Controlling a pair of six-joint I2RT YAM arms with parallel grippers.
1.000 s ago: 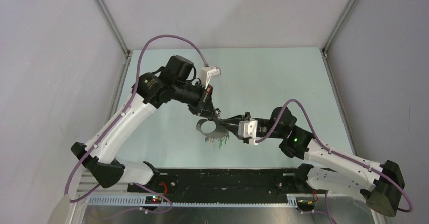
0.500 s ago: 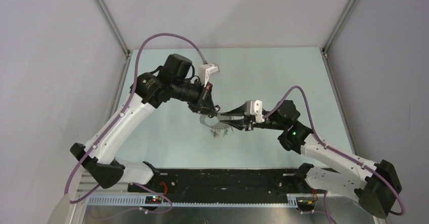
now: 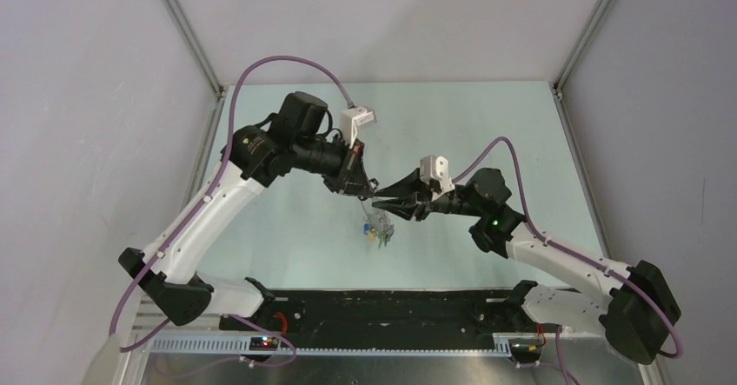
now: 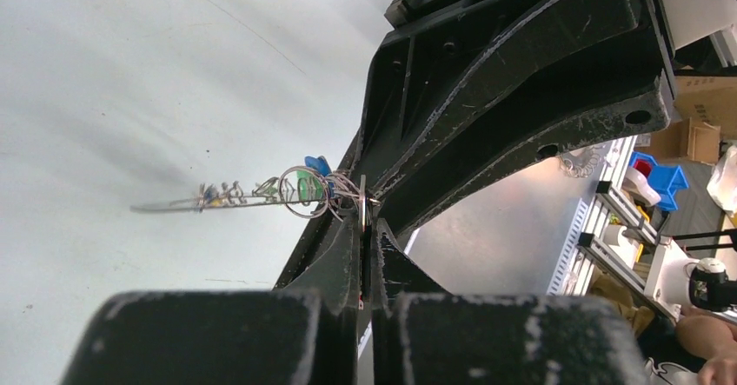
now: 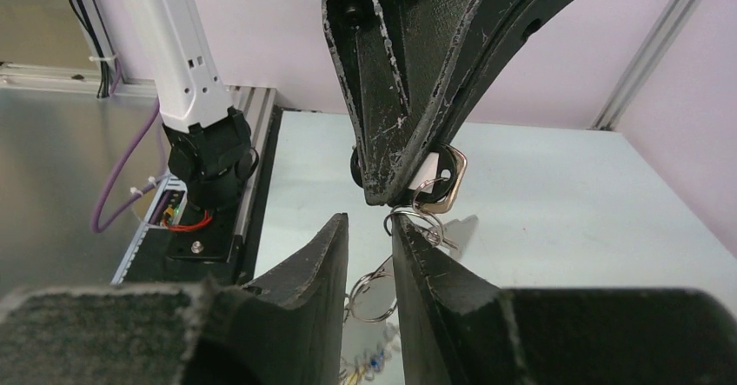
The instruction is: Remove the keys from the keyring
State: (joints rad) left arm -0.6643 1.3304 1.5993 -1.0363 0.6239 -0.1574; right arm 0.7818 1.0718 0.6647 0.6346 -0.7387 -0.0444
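Note:
My left gripper [image 3: 366, 190] is shut on the keyring [image 5: 451, 183], a grey-beige metal loop, and holds it above the table. In the left wrist view the keyring [image 4: 362, 201] shows edge-on between my shut fingers [image 4: 367, 225]. The keys [image 3: 376, 229] hang under it as a bunch with blue, green and yellow tags on small wire rings [image 5: 371, 291]; they also show in the left wrist view [image 4: 291, 189]. My right gripper [image 3: 380, 201] is tip to tip with the left one. Its jaws [image 5: 369, 222] stand narrowly open with nothing between them. A wire ring [image 5: 415, 219] touches its right fingertip.
The pale green table [image 3: 487, 133] lies under both arms. Grey walls with metal corner posts [image 3: 187, 29] close it in on three sides. A black strip with the arm bases [image 3: 382, 308] runs along the near edge.
The right gripper rose and swung towards the left gripper's tips. The flat grey piece with a round hole under the keyring turned edge-on, and the bunch of keys now hangs lower beneath it.

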